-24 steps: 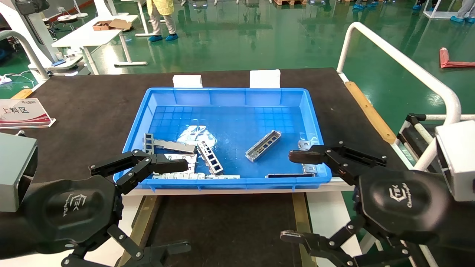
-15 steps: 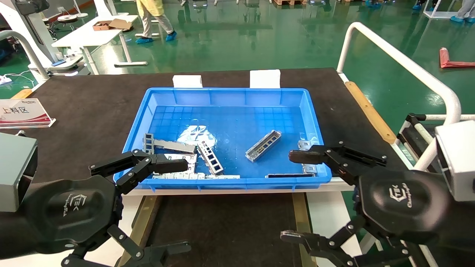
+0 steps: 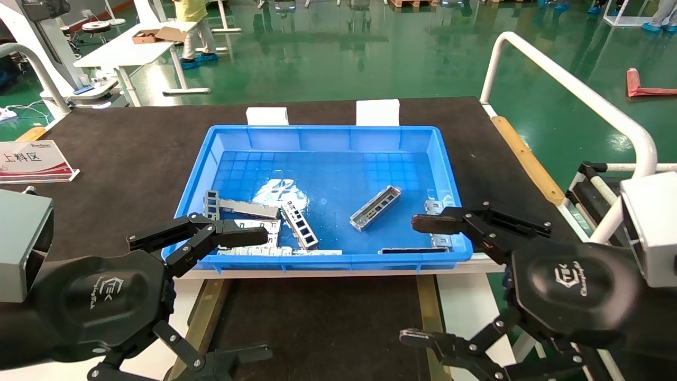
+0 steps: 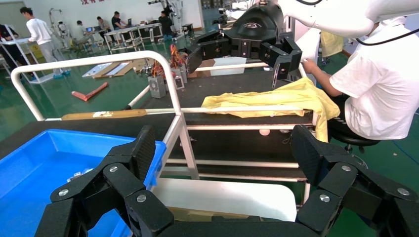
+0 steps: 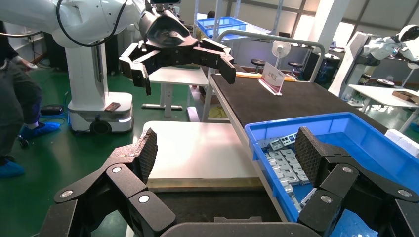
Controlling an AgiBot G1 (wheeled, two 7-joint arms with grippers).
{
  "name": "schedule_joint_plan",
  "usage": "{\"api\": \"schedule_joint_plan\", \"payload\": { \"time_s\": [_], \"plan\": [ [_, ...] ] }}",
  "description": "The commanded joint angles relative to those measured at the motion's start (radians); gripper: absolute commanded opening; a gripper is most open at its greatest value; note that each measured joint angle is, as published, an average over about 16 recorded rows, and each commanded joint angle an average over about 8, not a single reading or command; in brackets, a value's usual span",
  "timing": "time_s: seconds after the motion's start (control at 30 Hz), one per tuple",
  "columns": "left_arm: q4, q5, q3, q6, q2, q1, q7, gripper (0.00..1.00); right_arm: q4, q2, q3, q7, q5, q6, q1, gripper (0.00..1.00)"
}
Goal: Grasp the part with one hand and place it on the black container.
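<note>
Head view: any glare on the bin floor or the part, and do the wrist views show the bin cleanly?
Head view: a white glare patch sits on the blue bin floor, clear of the part, which reads sharply. Left wrist view: only a bin corner shows behind the open left gripper. Right wrist view: bright background windows; the open right gripper partly covers the bin.

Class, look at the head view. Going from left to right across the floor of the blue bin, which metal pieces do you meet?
Grey strip with tabbed end → ladder-like strip with square windows → the part, a slotted silver channel → small bracket by the right wall, beside the right gripper.
</note>
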Motion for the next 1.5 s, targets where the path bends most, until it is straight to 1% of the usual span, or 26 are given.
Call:
{"api": "schedule_joint_plan", "payload": {
  "time_s": [0.03,0.5,0.7,1.0,1.5],
  "plan": [
    [0.000,0.000,0.000,-0.001,0.000,0.000,0.000,1.00,0.000,0.000,0.000,0.000,0.000,0.000,0.000,1.00],
    [0.006,0.012,0.007,-0.007,0.003,-0.001,-0.005,1.00,0.000,0.000,0.000,0.000,0.000,0.000,0.000,1.00],
    [0.027,0.039,0.028,-0.025,0.031,-0.012,-0.014,1.00,0.000,0.000,0.000,0.000,0.000,0.000,0.000,1.00],
    [0.135,0.143,0.089,-0.080,0.135,-0.077,-0.010,1.00,0.000,0.000,0.000,0.000,0.000,0.000,0.000,1.00],
    [0.427,0.330,0.192,-0.207,0.376,-0.229,0.047,1.00,0.000,0.000,0.000,0.000,0.000,0.000,0.000,1.00]
  ]
}}
